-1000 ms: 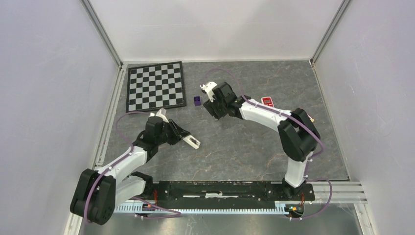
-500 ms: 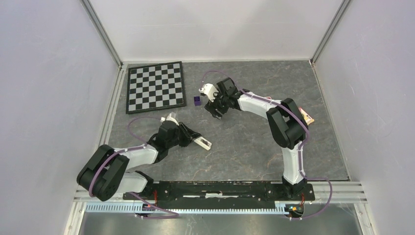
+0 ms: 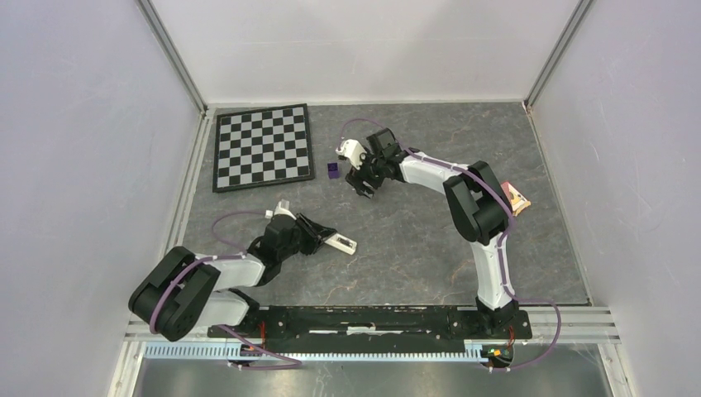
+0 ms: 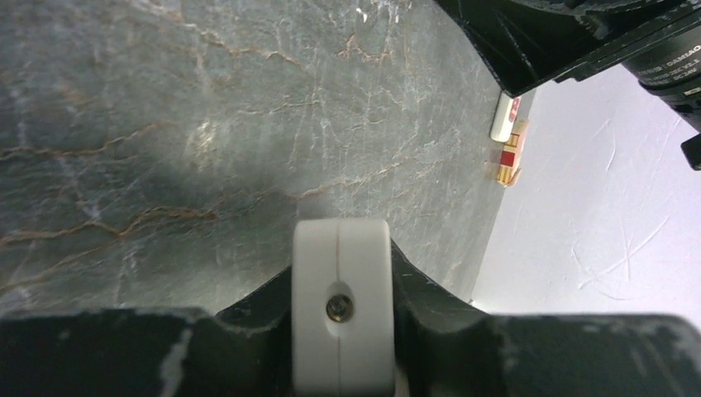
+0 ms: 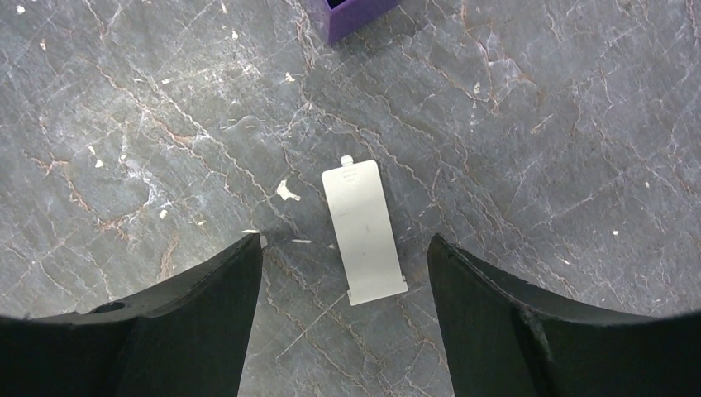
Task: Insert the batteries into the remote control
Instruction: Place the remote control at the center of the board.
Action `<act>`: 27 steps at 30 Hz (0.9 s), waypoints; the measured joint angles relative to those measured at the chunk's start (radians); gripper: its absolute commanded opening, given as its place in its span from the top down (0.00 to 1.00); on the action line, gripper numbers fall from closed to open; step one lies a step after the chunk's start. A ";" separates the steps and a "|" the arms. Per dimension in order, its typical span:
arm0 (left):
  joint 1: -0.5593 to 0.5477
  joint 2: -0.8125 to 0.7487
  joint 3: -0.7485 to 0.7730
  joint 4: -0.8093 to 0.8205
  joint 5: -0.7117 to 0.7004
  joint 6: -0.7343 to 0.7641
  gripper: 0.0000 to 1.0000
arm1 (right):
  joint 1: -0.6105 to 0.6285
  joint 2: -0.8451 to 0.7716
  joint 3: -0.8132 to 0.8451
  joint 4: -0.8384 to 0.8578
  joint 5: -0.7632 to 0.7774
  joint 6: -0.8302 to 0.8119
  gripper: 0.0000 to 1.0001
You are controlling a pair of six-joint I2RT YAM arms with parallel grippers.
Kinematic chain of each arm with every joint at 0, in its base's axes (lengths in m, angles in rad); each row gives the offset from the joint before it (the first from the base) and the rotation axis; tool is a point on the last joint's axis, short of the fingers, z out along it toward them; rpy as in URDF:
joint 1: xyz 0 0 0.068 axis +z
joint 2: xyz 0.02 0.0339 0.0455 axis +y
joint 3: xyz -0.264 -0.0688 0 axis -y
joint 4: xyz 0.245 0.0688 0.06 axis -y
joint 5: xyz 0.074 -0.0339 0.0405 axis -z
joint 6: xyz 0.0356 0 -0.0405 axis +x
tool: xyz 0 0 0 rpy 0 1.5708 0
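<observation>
My left gripper (image 3: 321, 237) is shut on one end of the long white remote control (image 3: 340, 242), held low over the floor and pointing right. In the left wrist view the remote's white end (image 4: 340, 281) sits between my left gripper's (image 4: 340, 258) black fingers. My right gripper (image 3: 364, 184) is open. In the right wrist view it (image 5: 343, 241) hovers over a flat white battery cover (image 5: 364, 231) lying on the floor between the fingers. A small brownish-gold and red item (image 3: 517, 198) lies by the right wall. I cannot tell if it is the batteries.
A purple cube (image 3: 333, 170) sits just left of my right gripper and shows in the right wrist view (image 5: 355, 15). A checkerboard (image 3: 263, 146) lies at the far left. The red-faced remote (image 4: 505, 117) shows near the right wall. Walls enclose three sides.
My left arm has folded back and carried the white remote slightly right. My right arm's elbow has swung left and now hides the red-faced remote in the top view. Its gripper has barely shifted.
</observation>
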 measured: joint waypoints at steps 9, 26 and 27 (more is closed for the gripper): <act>-0.003 -0.092 -0.044 -0.106 -0.025 -0.011 0.40 | -0.034 0.002 -0.020 0.011 -0.107 0.024 0.21; -0.003 -0.288 -0.038 -0.369 -0.104 -0.032 0.38 | -0.043 -0.002 -0.040 0.032 -0.134 0.053 0.53; -0.003 -0.294 -0.037 -0.383 -0.106 -0.036 0.38 | -0.043 -0.003 -0.043 0.037 -0.134 0.055 0.54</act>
